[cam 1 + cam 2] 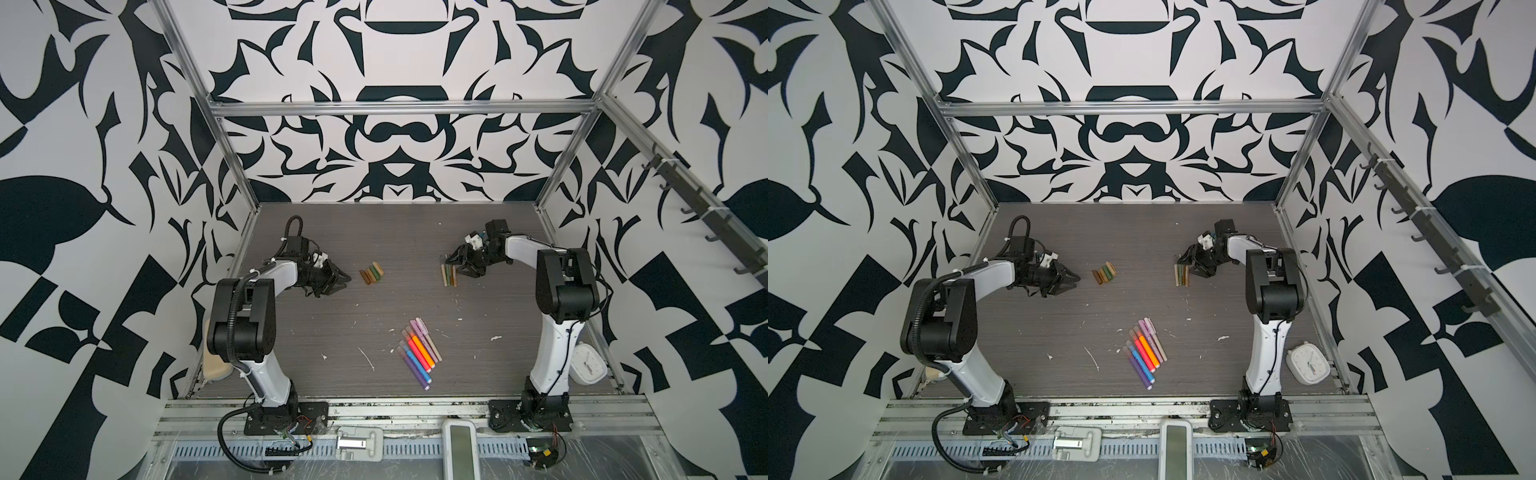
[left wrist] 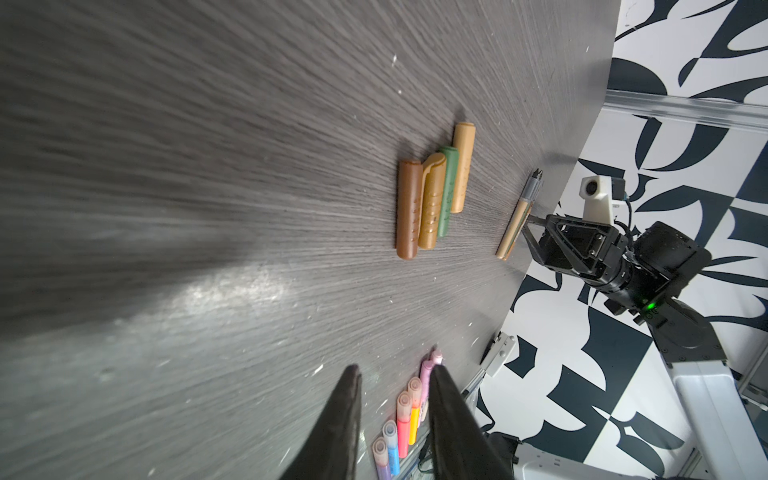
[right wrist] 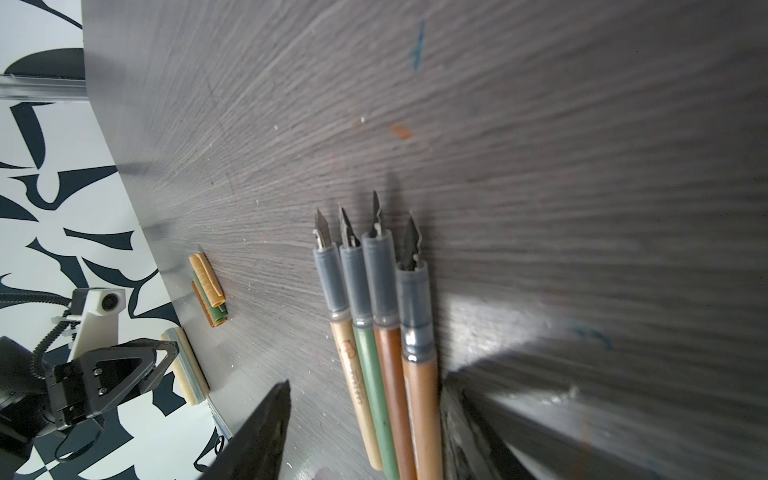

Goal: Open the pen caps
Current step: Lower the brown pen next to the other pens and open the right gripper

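Several loose pen caps in brown, ochre, green and tan lie side by side. My left gripper hovers just left of them, open, with nothing between its fingers. Several uncapped pen bodies with dark nibs lie in a row. My right gripper stands open astride their rear ends, one finger close beside the outermost tan body. Several capped bright markers lie near the front.
A beige pencil case sits at the table's left edge behind my left arm. A white clock leans at the front right corner. White flecks dot the dark wood table.
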